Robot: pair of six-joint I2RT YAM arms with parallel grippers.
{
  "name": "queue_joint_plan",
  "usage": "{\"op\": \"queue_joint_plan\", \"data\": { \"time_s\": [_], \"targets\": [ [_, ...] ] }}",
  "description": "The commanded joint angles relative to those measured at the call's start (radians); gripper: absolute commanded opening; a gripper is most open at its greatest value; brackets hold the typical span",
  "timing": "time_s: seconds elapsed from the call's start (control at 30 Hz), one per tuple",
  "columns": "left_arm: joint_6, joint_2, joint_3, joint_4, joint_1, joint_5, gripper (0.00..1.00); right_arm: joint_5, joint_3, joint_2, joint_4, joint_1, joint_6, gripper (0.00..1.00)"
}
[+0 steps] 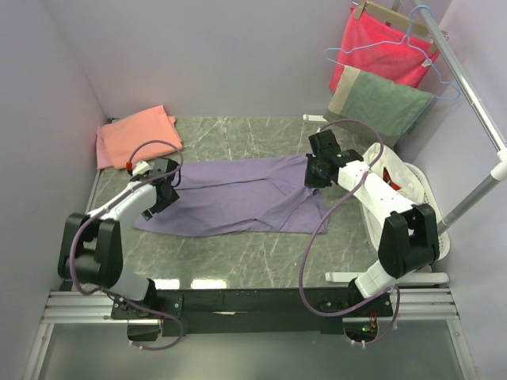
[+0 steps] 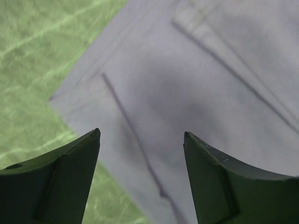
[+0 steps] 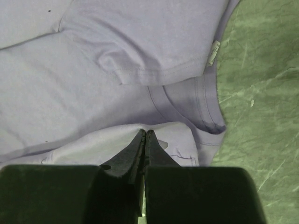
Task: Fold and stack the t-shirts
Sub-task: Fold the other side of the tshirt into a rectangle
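Left jaws apart over lavender tee [image 1: 238, 198], 9 o'clock end; right jaws clamped on its fabric, 3 o'clock end.

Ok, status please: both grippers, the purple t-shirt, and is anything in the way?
Left gripper open over purple t-shirt, left end. Right gripper shut on a fold near its collar. Pink t-shirt apart, far left corner; nothing in the way.

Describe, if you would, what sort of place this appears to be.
Probably a walled-in robot test cell staged as a laundry corner: a lavender t-shirt on a marble-patterned table, a clothes rail, and a white laundry basket.
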Motion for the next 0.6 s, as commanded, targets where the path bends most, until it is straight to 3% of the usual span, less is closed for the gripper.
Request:
{"op": "queue_joint_plan", "data": {
  "time_s": [0.0, 0.57],
  "targets": [
    [-0.018, -0.084, -0.047, -0.017, 0.000, 0.095, 0.77, -0.015, 0.016, -0.032, 0.038, -0.009, -0.025, 0.00],
    [-0.095, 0.033, -0.098, -0.011, 0.009, 0.113, 0.63, -0.071, -0.041, -0.084, 0.065, -0.038, -0.054, 0.00]
  ]
}}
